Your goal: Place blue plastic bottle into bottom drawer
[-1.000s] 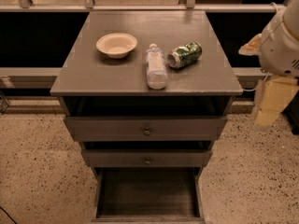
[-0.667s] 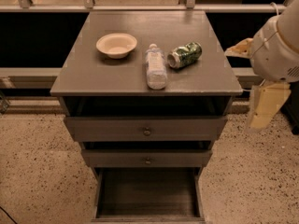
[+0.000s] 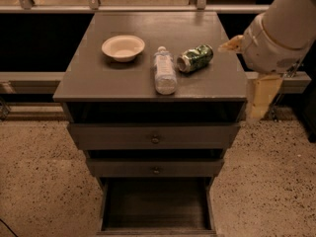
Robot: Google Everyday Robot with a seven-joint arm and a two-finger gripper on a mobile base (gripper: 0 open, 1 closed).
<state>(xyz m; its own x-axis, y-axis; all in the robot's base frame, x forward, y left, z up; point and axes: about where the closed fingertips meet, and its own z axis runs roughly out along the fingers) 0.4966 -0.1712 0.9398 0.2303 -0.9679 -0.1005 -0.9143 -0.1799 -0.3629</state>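
Note:
The blue plastic bottle (image 3: pixel 164 71) lies on its side on top of the grey cabinet (image 3: pixel 98 78), white cap pointing to the back, between a bowl and a can. The bottom drawer (image 3: pixel 157 206) is pulled open at the foot of the cabinet, and nothing shows inside it. My gripper (image 3: pixel 243 79) hangs at the cabinet's right edge, right of the can and apart from the bottle. Its cream fingers (image 3: pixel 260 97) are spread and hold nothing.
A cream bowl (image 3: pixel 123 47) sits at the back left of the cabinet top. A crushed green can (image 3: pixel 195 58) lies just right of the bottle. Two knobbed drawers (image 3: pixel 155 138) above the bottom one are closed. A rail and dark shelving run behind, over speckled floor.
My arm and gripper have moved left, closer to the cabinet's right edge and the can. The bottle, can, bowl and drawers have not moved.

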